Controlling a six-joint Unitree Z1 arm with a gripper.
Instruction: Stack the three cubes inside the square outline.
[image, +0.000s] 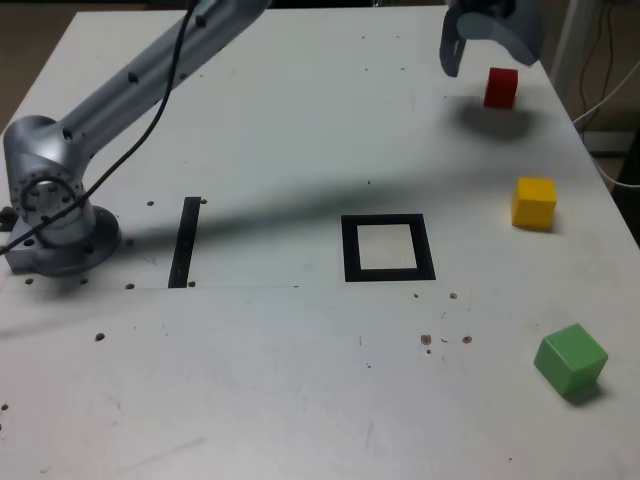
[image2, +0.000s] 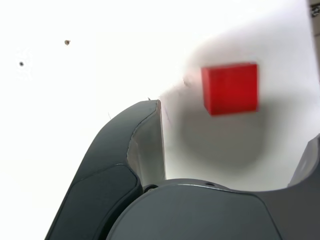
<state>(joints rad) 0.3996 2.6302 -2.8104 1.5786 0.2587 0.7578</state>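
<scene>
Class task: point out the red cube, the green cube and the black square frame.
red cube (image: 501, 87), exterior view, front face
green cube (image: 570, 362), exterior view, middle
square frame (image: 349, 248), exterior view, left bar

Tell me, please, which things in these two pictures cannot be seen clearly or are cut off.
- Gripper: the exterior view's top edge cuts it off; only part of it shows above the red cube.
- Arm: its upper part leaves the exterior view at the top edge.
- Yellow cube, green cube and square outline: outside the wrist view.
- Red cube in the wrist view: its edges are blurred.
- Table: washed out by glare in the wrist view.
</scene>
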